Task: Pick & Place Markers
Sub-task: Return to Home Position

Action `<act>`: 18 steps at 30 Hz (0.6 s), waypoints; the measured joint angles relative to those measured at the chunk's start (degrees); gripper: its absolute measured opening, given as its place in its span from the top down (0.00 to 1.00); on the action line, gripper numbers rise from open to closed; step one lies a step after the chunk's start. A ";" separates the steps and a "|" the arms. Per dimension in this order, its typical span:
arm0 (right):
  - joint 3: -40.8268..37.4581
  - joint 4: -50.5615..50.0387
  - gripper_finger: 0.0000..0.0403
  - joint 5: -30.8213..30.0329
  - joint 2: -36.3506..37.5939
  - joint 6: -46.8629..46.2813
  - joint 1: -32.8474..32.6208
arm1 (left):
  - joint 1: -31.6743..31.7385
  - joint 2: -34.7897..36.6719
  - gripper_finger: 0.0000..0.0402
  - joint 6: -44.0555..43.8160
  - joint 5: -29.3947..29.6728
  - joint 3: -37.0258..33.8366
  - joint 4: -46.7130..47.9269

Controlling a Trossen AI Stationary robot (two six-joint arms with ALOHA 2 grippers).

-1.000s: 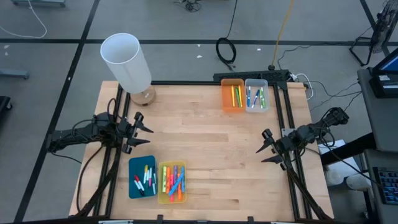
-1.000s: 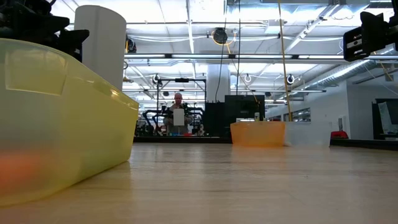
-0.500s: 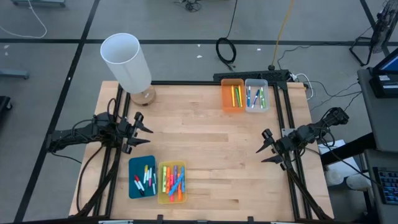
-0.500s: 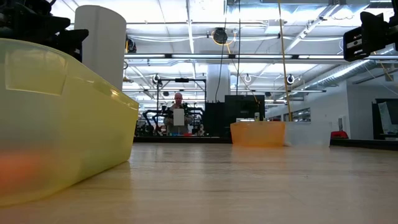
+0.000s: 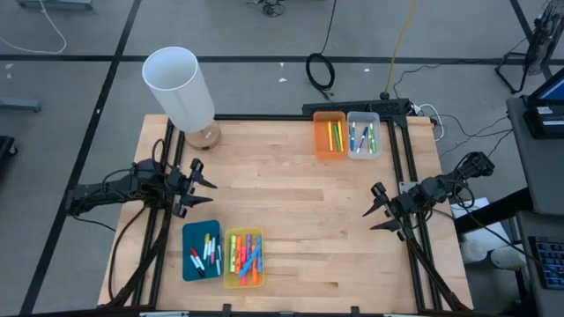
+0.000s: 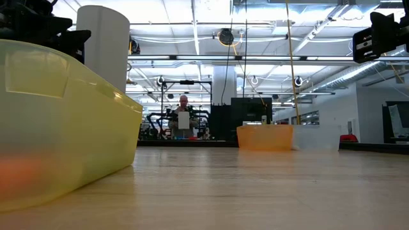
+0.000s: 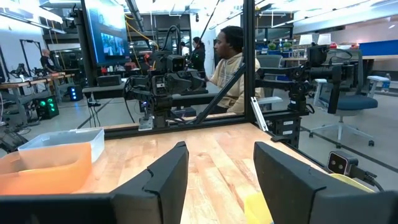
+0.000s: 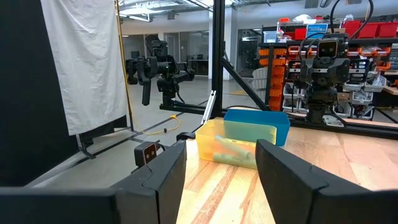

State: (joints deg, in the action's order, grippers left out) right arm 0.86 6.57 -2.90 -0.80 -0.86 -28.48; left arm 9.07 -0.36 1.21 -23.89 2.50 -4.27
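Observation:
Markers lie in four bins on the wooden table. Thin white ones fill the blue bin (image 5: 201, 250) and bright highlighters the yellow bin (image 5: 244, 258), both at the near left. A few more markers lie in the orange bin (image 5: 330, 135) and the clear bin (image 5: 363, 135) at the far right. My left gripper (image 5: 210, 192) hangs open above the table's left edge, pointing level toward the right, with nothing between its fingers (image 7: 168, 177). My right gripper (image 5: 368, 220) hangs open above the right edge, pointing left, also with nothing between its fingers.
A tall white cylinder (image 5: 181, 88) on a round wooden foot stands at the far left corner. Black frame rails run along the table's left, right and far edges. A person (image 7: 231, 59) sits beyond the right edge. Bare wood lies in the table's middle (image 5: 300, 202).

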 joint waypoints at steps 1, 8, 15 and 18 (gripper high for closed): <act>0.01 0.00 0.55 0.00 0.00 0.02 0.01 | -0.02 -0.01 0.53 0.00 0.02 0.00 0.00; 0.01 0.00 0.55 -0.02 -0.02 0.00 0.00 | 0.01 -0.01 0.49 0.00 0.00 0.00 0.00; 0.00 0.00 0.55 -0.01 0.01 0.01 -0.01 | -0.01 -0.02 0.50 0.00 0.01 0.00 0.00; -0.02 0.00 0.55 0.00 0.01 0.00 0.02 | -0.02 -0.01 0.52 0.00 -0.01 0.00 0.00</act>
State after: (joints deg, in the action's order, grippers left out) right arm 0.84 6.57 -2.90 -0.80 -0.86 -28.47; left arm 9.06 -0.37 1.21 -23.90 2.50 -4.27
